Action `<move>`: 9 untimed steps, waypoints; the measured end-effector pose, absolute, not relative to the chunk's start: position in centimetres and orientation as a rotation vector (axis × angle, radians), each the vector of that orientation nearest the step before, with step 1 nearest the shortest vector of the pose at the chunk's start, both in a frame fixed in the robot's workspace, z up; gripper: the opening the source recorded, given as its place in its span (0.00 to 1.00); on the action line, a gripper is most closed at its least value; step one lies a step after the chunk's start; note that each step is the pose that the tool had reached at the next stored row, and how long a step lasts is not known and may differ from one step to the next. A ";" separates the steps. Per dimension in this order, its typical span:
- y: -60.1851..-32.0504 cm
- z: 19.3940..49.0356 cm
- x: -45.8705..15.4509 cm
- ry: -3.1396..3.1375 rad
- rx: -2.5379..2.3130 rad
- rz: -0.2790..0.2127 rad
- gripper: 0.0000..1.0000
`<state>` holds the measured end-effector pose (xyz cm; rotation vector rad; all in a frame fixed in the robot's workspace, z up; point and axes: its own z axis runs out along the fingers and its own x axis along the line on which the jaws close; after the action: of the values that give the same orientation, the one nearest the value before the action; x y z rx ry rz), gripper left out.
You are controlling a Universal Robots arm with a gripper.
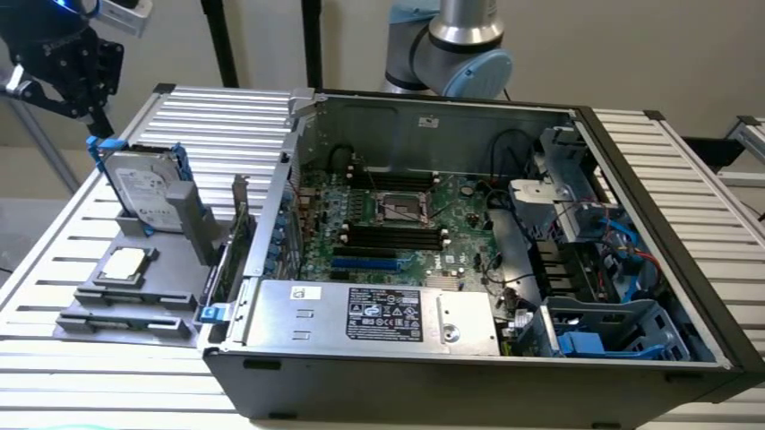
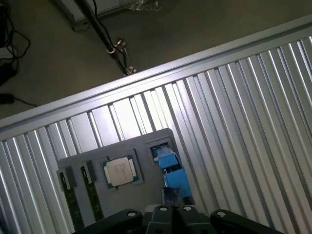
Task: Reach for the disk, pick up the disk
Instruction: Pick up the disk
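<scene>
The disk (image 1: 146, 190) is a silver-grey drive with a white label and a blue bracket. It stands upright in a grey holder (image 1: 192, 235) at the exterior view's left. My black gripper (image 1: 98, 121) hangs just over the disk's upper far corner, close to the blue bracket; contact cannot be told. In the wrist view the disk (image 2: 171, 170) appears edge-on as a blue strip. My gripper (image 2: 172, 210) is right above it, fingers shut together with nothing seen between them.
A square silver chip (image 1: 124, 263) and two memory sticks (image 1: 129, 322) lie on the same grey tray (image 2: 131, 192). The open computer case (image 1: 478, 233) fills the slatted table's middle and right. A stand's legs (image 2: 105, 36) cross the floor beyond the table edge.
</scene>
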<state>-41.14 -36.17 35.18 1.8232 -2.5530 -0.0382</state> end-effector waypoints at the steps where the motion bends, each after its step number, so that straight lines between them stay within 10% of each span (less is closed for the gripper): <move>1: -36.1 35.2 -41.1 -2.548 1.834 -0.035 0.11; 9: -35.7 35.0 -41.1 -2.459 1.956 -0.031 0.11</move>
<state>-41.15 -35.73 35.03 1.9561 -2.4593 -0.0313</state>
